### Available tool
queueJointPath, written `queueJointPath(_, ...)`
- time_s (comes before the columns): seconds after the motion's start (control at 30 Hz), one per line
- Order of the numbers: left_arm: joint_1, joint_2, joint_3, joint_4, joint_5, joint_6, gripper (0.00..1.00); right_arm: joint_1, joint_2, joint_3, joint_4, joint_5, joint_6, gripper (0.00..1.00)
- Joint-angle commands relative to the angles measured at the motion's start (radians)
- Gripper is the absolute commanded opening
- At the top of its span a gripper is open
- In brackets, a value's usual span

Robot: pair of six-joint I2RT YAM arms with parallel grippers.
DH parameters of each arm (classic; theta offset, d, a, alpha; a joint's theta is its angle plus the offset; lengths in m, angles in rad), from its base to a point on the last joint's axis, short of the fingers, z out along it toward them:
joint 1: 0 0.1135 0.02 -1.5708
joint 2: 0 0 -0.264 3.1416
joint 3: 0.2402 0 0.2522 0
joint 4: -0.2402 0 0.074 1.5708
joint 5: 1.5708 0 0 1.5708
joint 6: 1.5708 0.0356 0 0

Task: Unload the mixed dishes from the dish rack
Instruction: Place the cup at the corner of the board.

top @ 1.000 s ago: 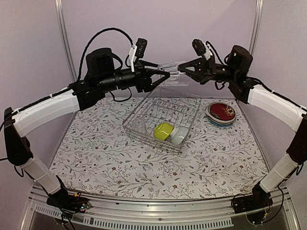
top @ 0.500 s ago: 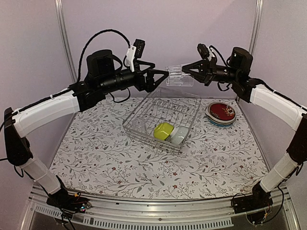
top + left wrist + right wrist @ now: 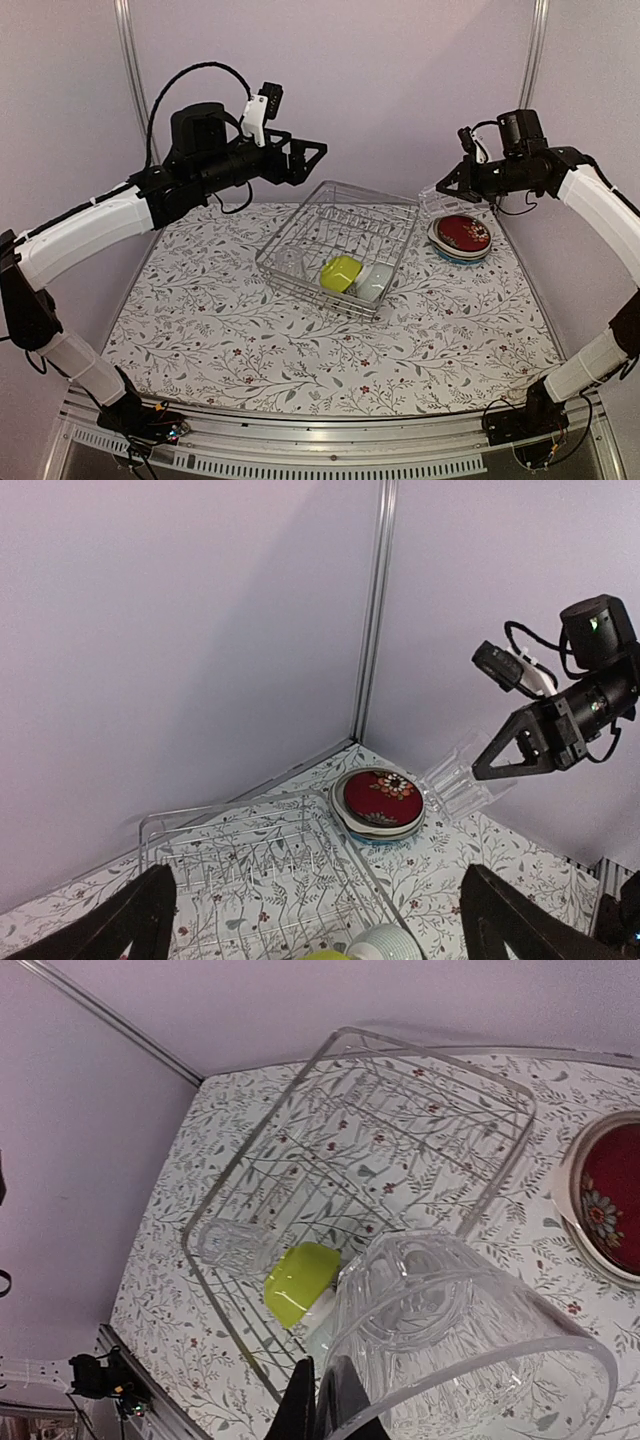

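Observation:
My right gripper (image 3: 452, 188) is shut on the rim of a clear glass (image 3: 436, 203) and holds it tilted in the air, just left of the plate stack (image 3: 462, 238) with the dark red plate on top. In the right wrist view the glass (image 3: 460, 1340) fills the lower right, pinched by the gripper (image 3: 325, 1405). My left gripper (image 3: 303, 160) is open and empty, high above the back left of the dish rack (image 3: 300, 225). The rack holds a yellow-green bowl (image 3: 340, 272), a pale bowl (image 3: 372, 284) and a second clear glass (image 3: 290, 262).
The rack (image 3: 250, 855) sits mid-table on a floral cloth (image 3: 300, 350). The plate stack (image 3: 378, 802) lies near the back right corner, close to the wall and corner post (image 3: 535, 60).
Both grippers met at the glass above the rack. The left gripper let go and drew back left. The right arm carried the glass right and down, next to the plate stack.

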Motion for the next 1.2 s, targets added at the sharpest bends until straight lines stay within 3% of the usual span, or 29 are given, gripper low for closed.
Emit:
queueJointPath(0.0, 0.021, -0.018, -0.012, -0.065, -0.048, 0.007, 1.0, -0.057, 0.007, -0.058, -0.22, 0.313, -0.184, 0.0)
queueJointPath(0.1, 0.024, -0.016, -0.012, -0.065, -0.048, 0.002, 1.0, -0.089, 0.033, -0.098, -0.225, 0.385, -0.197, 0.0)
queueJointPath(0.27, 0.025, -0.008, -0.017, -0.064, -0.048, -0.015, 1.0, -0.113, 0.078, -0.144, -0.209, 0.372, -0.194, 0.0)
queueJointPath(0.6, 0.028, 0.0, -0.026, -0.077, -0.085, -0.034, 1.0, -0.125, 0.194, -0.177, -0.212, 0.602, -0.221, 0.0)
queueJointPath(0.8, 0.03, -0.004, -0.034, -0.077, -0.085, -0.032, 1.0, -0.189, 0.262, -0.189, -0.158, 0.55, -0.226, 0.0)
queueJointPath(1.17, 0.033, -0.001, -0.048, -0.078, -0.085, -0.042, 1.0, -0.243, 0.399, -0.14, -0.121, 0.6, -0.252, 0.0)
